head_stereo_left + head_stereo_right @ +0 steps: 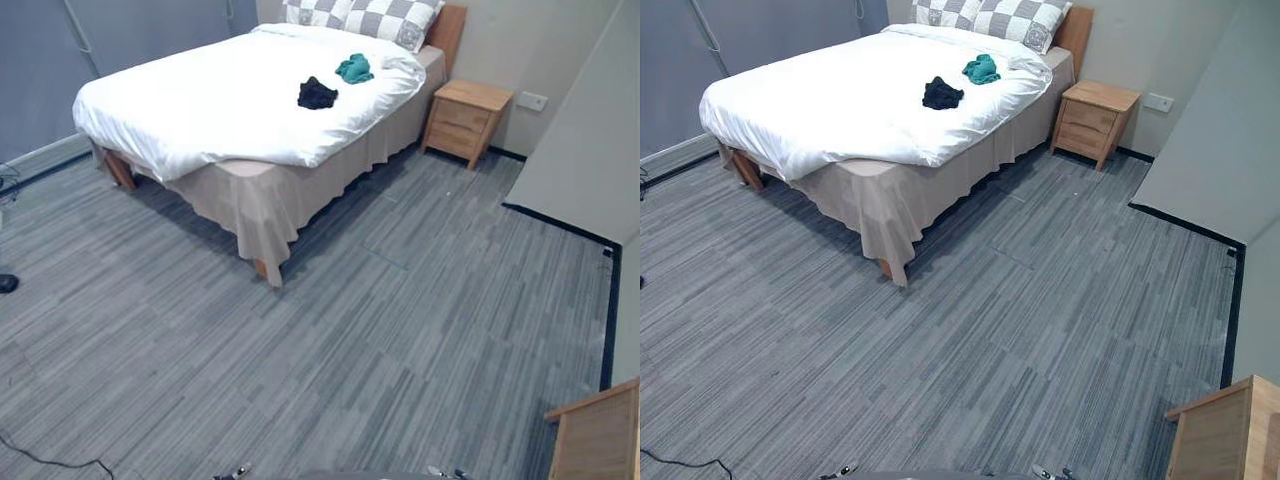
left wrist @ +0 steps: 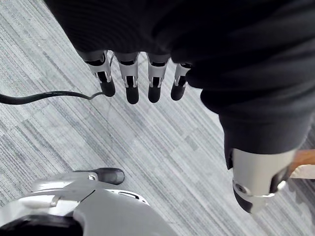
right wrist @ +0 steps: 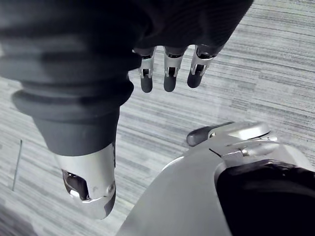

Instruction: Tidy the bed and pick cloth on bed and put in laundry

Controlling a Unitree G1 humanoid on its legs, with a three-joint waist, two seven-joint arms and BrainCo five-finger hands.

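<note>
A grey striped carpet floor covers the bedroom, and it is the surface lying past the fingertips of both hands in their wrist views.

The left hand hangs over this floor. Its fingers are straight, side by side in a row with small gaps, and touch nothing. Its thumb stands well apart from them. It holds nothing.

The right hand is in the same pose. Its fingers are straight and close together over bare carpet, its thumb is off to one side, and nothing is in its grasp.

The bed stands well apart from both sets of fingers, far ahead of them across the floor. It has a white duvet, a beige skirt and checked pillows against a wooden headboard. A black cloth lies crumpled on the duvet. A teal cloth lies near it, closer to the pillows, and the two do not touch. Neither cloth is near any fingertip.

A wooden nightstand sits just beside the head of the bed, farther from the fingers than the cloths. The corner of another wooden piece shows nearer, out to the side of the right hand.
</note>
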